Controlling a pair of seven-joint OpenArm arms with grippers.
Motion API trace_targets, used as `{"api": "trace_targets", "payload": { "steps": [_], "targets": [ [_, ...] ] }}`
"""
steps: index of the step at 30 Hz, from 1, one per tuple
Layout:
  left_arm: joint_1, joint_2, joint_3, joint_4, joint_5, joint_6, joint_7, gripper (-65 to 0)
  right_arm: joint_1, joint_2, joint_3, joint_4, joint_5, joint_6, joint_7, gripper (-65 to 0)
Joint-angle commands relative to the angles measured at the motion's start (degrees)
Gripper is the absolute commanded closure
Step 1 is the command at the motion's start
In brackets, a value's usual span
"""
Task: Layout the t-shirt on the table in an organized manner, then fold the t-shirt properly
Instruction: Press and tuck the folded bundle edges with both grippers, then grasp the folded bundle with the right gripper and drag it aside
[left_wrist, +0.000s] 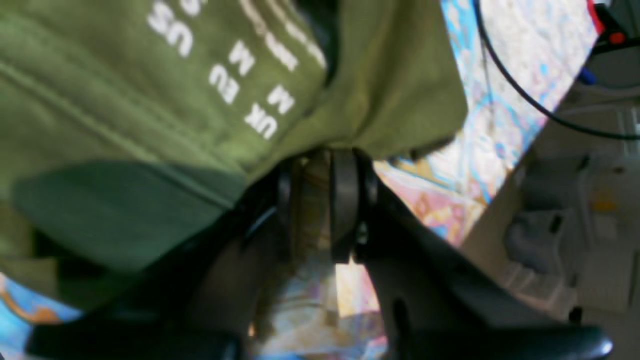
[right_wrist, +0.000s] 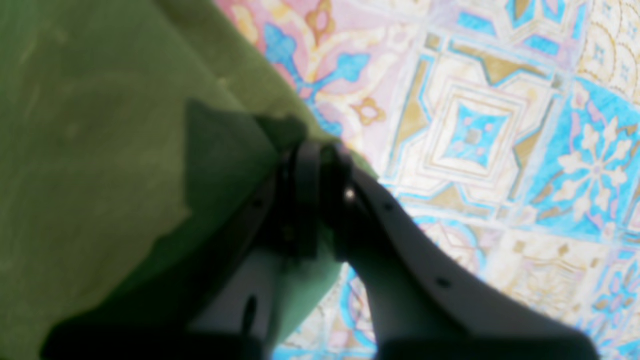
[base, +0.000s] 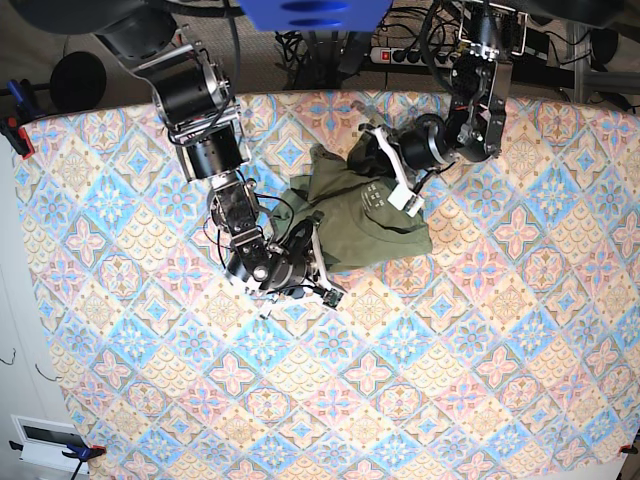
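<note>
The olive-green t-shirt (base: 362, 218) lies bunched and crumpled on the table (base: 480, 330), a little behind its middle. Its white printed size label (left_wrist: 235, 75) faces up near the collar. My left gripper (left_wrist: 325, 160) is part open at a fold of the t-shirt's fabric beside that label; in the base view it (base: 375, 172) is at the shirt's far side. My right gripper (right_wrist: 320, 150) is shut on an edge of the t-shirt (right_wrist: 100, 150), at the shirt's near-left side in the base view (base: 316, 258). The patterned table (right_wrist: 475, 130) shows beside the fabric.
A black cable (left_wrist: 525, 95) crosses the table's far edge near the left arm. A power strip and cables (base: 400, 55) lie behind the table. A red clamp (base: 18, 135) holds the cloth at the left edge.
</note>
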Motion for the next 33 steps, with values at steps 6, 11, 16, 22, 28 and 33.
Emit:
{"api": "trace_targets", "payload": {
  "steps": [6, 11, 16, 22, 28, 33],
  "targets": [
    [-3.3, -0.4, -3.5, -4.1, 2.7, 0.4, -2.5, -8.6, 0.0, 2.7, 0.1, 3.7, -0.2, -0.1, -6.6, -3.8],
    [-6.2, -0.4, -3.7, -4.2, 5.8, 0.4, -2.6, -8.7, -5.8, 6.8, 0.1, 14.8, -0.1, -0.1, -10.0, -3.8],
    [-10.7, -0.3, -3.7, -5.1, 7.2, 0.4, -2.6, -8.8, -12.2, 7.6, 0.2, 23.5, -0.1, -0.1, -12.7, -3.8],
    [-17.9, 0.1, -3.5, -14.2, 6.8, 0.4, -3.2, -8.6, -18.5, 10.9, 0.2, 33.3, 0.0, -0.1, -13.3, -3.8],
    [-22.6, 2.7, -3.4, -20.8, 7.3, 0.4, -8.0, -8.6, -23.5, 13.0, 0.3, 40.5, 0.0, -0.1, -13.3, -3.8],
    [-26.6, 6.4, -3.4, -26.9, 7.3, 0.4, -11.4, -8.6, -26.3, 13.0, 0.6, 42.8, 0.0, -0.1, -13.3, -3.8]
  ]
}}
